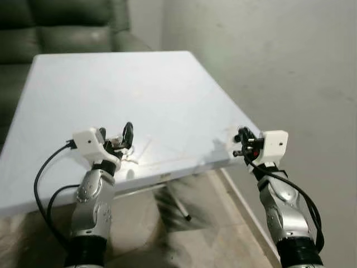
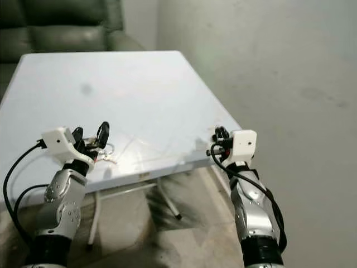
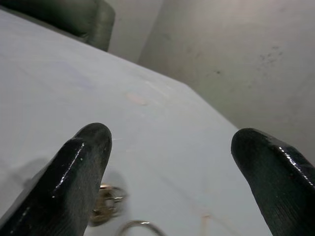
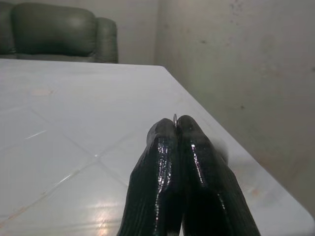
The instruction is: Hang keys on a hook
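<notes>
Left wrist view is showing the left tool [image 3: 167, 172] hovering with fingers spread over the keys [image 3: 106, 204] lying on the white table [image 1: 111, 89] near its front edge. Right tool [image 4: 177, 147] is pinching a thin metal ring (purpose unclear). Risk: closing fingers nudging keys off that edge. Sofa [image 1: 56, 25] is standing behind; no hook visible.

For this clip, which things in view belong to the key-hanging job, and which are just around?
Belong to the job:
- keys lying on the table, near its front edge
- left hand, fingers open over the keys
- right hand, fingers pressed together at the table's right corner

Just around:
- white table
- dark sofa behind it
- grey wall
</notes>
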Controlling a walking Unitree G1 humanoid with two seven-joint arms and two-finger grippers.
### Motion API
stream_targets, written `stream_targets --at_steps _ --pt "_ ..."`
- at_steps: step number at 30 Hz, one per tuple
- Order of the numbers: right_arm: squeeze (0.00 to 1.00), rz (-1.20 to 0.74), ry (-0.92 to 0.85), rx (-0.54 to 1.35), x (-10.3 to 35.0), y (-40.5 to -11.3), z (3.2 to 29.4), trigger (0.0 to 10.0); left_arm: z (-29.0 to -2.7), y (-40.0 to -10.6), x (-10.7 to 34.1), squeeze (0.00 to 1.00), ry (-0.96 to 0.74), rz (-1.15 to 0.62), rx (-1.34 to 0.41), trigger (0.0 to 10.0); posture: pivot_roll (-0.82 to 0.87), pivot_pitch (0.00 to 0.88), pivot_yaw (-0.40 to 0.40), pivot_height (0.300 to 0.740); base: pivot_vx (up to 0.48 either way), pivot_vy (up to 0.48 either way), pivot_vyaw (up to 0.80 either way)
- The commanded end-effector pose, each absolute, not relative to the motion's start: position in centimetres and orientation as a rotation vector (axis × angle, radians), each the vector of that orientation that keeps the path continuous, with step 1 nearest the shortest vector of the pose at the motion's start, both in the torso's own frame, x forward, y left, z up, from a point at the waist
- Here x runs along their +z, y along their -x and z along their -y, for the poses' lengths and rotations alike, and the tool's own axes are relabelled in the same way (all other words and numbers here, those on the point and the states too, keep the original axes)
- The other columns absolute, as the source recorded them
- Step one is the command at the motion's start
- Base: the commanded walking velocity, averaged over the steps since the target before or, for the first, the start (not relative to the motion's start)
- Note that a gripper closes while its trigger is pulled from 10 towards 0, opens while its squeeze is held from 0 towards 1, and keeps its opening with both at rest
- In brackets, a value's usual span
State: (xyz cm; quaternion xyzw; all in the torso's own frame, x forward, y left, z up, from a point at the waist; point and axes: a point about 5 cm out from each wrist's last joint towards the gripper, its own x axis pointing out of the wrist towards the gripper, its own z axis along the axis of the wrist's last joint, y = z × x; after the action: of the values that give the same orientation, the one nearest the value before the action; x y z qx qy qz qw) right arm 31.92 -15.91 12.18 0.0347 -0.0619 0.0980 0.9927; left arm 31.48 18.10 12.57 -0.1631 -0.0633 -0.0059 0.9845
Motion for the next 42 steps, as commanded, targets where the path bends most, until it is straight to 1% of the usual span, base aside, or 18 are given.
stream_targets --at_steps 1,11,26,42 --pt "0.0 0.14 -0.059 0.197 12.7 -32.0 16.1 10.0 -18.1 -31.5 12.7 0.0 0.331 0.128 -0.005 10.0 0.06 0.0 -0.075 0.732 0.0 0.0 -0.76" --pt "0.0 0.14 -0.057 0.194 12.8 -32.0 16.1 10.0 -18.1 -31.5 12.8 0.0 0.317 0.128 -0.007 10.0 0.06 0.0 -0.072 0.732 0.0 0.0 -0.76" --pt "0.0 0.134 -0.052 0.182 12.7 -31.8 16.3 10.0 -16.5 -31.4 12.6 0.0 0.31 0.125 -0.068 10.0 0.06 0.0 -0.067 0.732 0.0 0.0 -0.76" --pt "0.0 0.126 -0.039 0.19 12.6 -31.5 16.5 10.0 -15.3 -31.3 12.2 0.0 0.281 0.109 -0.114 10.0 0.05 0.0 -0.075 0.732 0.0 0.0 -0.76"
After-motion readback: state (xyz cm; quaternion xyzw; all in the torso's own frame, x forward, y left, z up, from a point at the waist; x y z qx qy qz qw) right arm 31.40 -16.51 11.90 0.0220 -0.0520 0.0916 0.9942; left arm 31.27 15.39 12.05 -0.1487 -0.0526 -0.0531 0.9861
